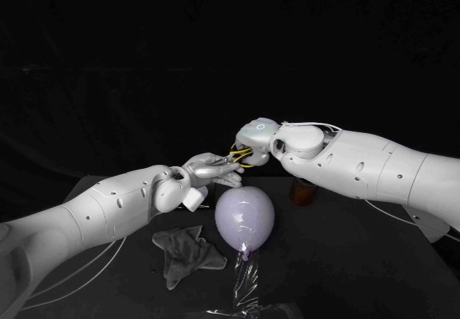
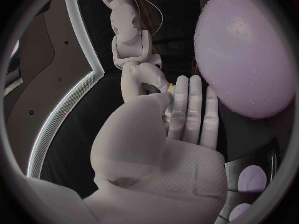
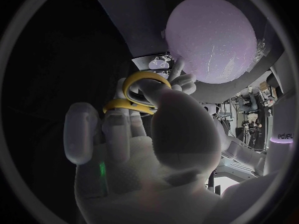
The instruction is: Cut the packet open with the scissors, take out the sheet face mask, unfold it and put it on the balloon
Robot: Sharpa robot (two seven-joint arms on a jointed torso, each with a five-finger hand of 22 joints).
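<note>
The right hand (image 1: pixel 255 138) is gripping the scissors (image 1: pixel 240 155), its fingers threaded through their yellow loops, above the bench (image 1: pixel 383 266) at about 12 o'clock from the balloon (image 1: pixel 244 216). The left hand (image 1: pixel 217 170) is sitting right against it, fingers stretched out at the blades. I cannot tell whether it is pinching them. A crumpled grey cloth (image 1: pixel 187 251), likely a towel, is lying on the bench at 8 o'clock from the balloon. Crinkled clear tape (image 1: pixel 244 282), probably holding the balloon down, is trailing away at 6 o'clock. I cannot tell whether cutting and taking out are done. Setting the scissors down, unfolding the sheet and laying it on the bare balloon are looking like what comes after.
</note>
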